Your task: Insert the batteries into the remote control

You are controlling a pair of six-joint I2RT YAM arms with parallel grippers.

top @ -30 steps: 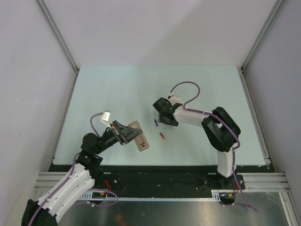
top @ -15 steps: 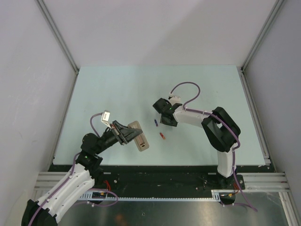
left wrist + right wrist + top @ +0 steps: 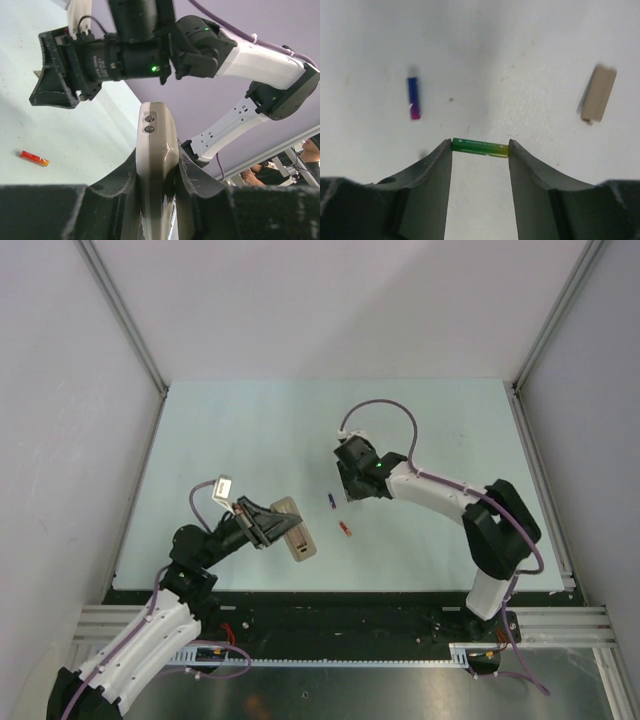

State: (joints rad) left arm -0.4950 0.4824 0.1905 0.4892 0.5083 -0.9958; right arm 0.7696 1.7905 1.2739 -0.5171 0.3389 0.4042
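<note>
Both fingers of the left end effector point(image 3: 264, 524) are clamped tight on the remote control point(image 3: 297, 533), which is held tilted over the tabletop point(image 3: 230, 430). Just right of the remote control lies the red battery point(image 3: 346, 529). The blue battery point(image 3: 331, 501) lies right of the remote control's far end. Beyond the remote control, farther right, the right end effector point(image 3: 480, 150) stands partly closed, pinching the green battery point(image 3: 480, 147) endwise between its fingertips.

A robotics lab cell: pale table point(image 3: 250, 435), plain panels point(image 3: 330, 300), aluminium frame rails point(image 3: 122, 315).
</note>
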